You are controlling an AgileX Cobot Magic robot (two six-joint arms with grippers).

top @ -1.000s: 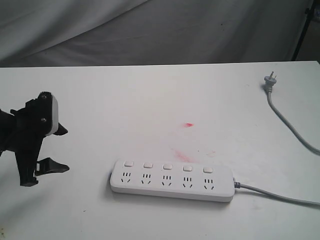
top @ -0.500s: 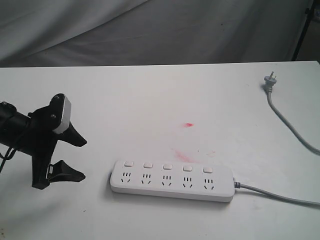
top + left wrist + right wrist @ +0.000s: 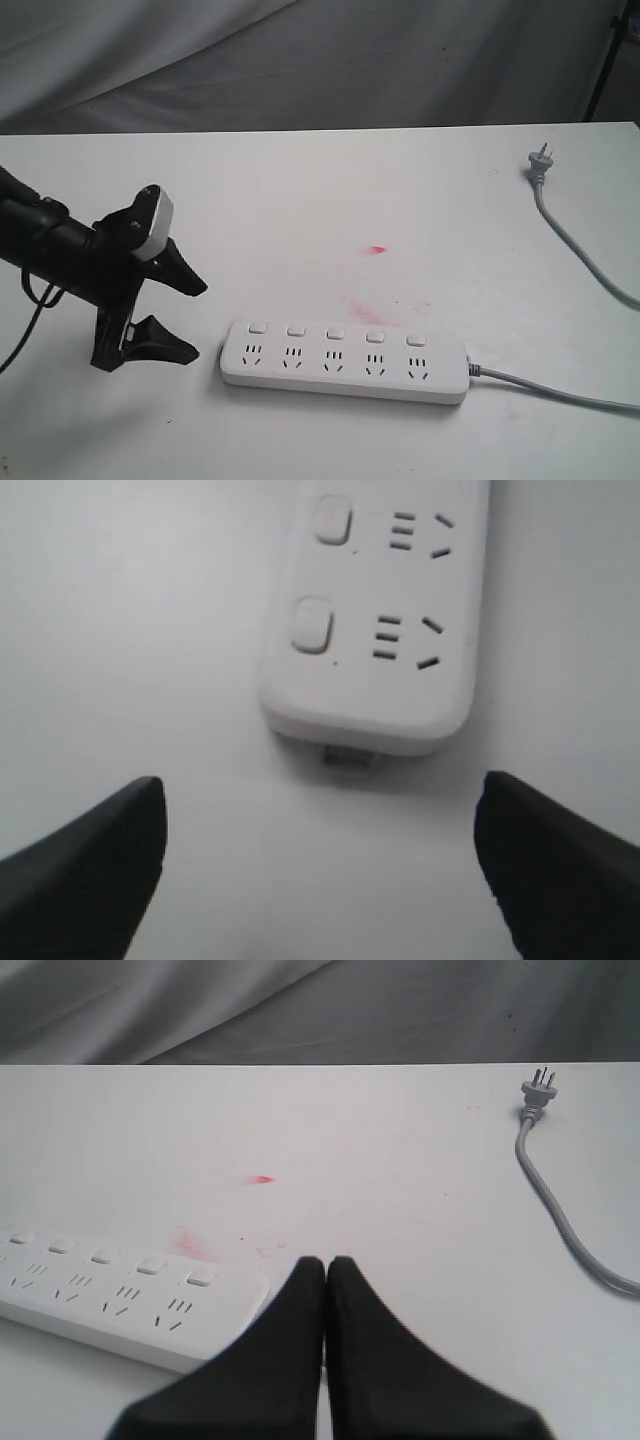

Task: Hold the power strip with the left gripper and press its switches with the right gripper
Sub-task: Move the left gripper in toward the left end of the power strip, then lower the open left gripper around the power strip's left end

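Observation:
The long white power strip lies flat near the table's front, its row of square switches along the far side. My left gripper hovers just left of the strip's left end, open wide, with nothing between its fingers. In the left wrist view the strip's rounded end and two switches lie just ahead of that gripper. My right gripper is shut and empty, with the strip beside it; it is outside the exterior view.
The strip's grey cord runs off to the right, and its plug lies at the far right of the white table. Red smears mark the table behind the strip. Grey cloth hangs behind.
My left gripper has travelled right across the table, open all the while, and now sits close to the strip's left end. The strip has not moved.

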